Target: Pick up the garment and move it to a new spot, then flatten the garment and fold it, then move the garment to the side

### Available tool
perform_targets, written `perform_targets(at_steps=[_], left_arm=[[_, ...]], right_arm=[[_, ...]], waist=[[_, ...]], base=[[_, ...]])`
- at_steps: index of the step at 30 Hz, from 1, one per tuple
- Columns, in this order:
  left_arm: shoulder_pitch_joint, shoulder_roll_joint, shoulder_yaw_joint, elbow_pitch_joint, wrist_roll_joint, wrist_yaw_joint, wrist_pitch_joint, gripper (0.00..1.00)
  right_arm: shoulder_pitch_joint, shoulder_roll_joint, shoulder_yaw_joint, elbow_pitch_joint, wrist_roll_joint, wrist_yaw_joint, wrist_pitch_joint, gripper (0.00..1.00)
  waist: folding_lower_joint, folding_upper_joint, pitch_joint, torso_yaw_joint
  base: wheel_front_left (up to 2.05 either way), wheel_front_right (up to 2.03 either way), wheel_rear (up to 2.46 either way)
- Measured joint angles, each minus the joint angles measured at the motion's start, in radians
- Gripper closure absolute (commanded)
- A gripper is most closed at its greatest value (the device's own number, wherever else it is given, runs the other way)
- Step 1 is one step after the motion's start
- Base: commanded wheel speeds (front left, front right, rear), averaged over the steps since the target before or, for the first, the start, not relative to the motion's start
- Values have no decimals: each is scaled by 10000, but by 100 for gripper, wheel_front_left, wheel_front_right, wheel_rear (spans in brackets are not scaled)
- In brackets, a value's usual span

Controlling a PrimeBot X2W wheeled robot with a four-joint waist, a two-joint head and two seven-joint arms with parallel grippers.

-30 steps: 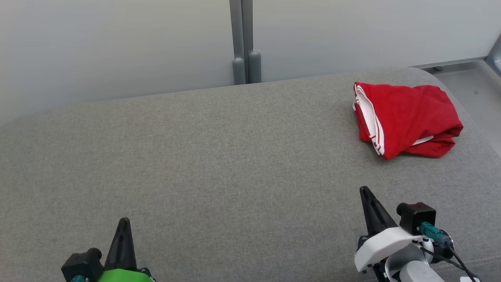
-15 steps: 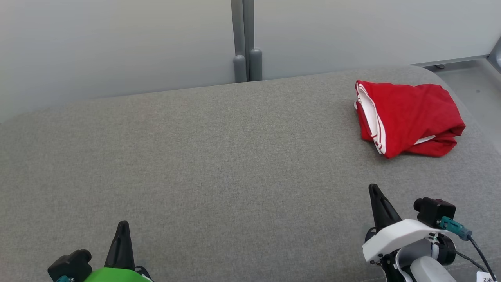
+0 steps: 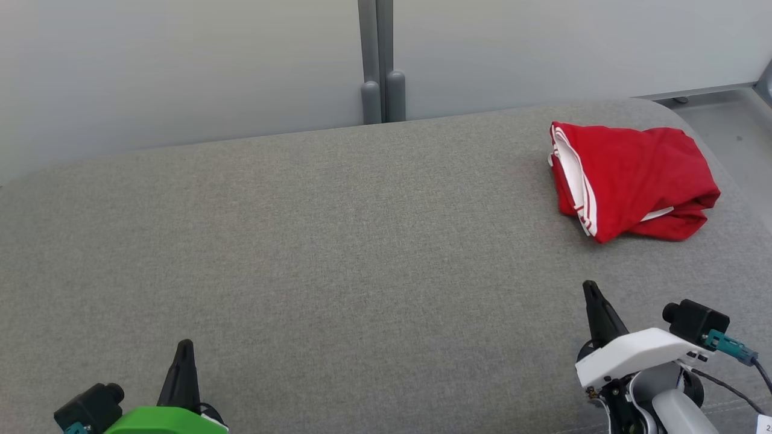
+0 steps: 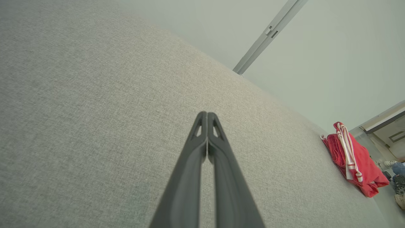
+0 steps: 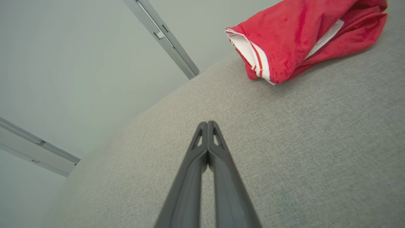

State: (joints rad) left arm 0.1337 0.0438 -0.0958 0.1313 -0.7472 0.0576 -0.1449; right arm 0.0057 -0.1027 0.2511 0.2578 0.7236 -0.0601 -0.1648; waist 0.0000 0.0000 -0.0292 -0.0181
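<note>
The garment (image 3: 633,181) is red with white stripes and lies folded in a bundle at the far right of the grey cushioned surface (image 3: 338,241). It also appears at the right edge of the left wrist view as the garment (image 4: 354,158) and at the top right of the right wrist view as the garment (image 5: 300,34). My right gripper (image 3: 591,289) is shut and empty, a little nearer than the bundle and apart from it. At the lower left, my left gripper (image 3: 184,346) is shut and empty, far from the cloth. Both pairs of fingers press together, as the left gripper (image 4: 207,114) and right gripper (image 5: 208,123) show.
A pale wall with a grey vertical post (image 3: 377,60) runs behind the surface. The surface's rounded right end drops to a grey floor (image 3: 742,120). A wide stretch of bare grey fabric lies between the two grippers.
Both grippers have moved slightly apart in the head view, the left barely to the left, the right a little to the right. The picture has shifted slightly. The garment lies as before.
</note>
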Motion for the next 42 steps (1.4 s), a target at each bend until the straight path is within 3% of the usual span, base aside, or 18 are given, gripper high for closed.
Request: perform_targets(at_steps=[42], left_arm=[[-1040,54,788,819,-5216,-989,1358,100]], right_arm=[[-262,125,-1990,44,5448,1039,1413,100]], waist=[[0,0,194,107]], base=[[0,0,0]])
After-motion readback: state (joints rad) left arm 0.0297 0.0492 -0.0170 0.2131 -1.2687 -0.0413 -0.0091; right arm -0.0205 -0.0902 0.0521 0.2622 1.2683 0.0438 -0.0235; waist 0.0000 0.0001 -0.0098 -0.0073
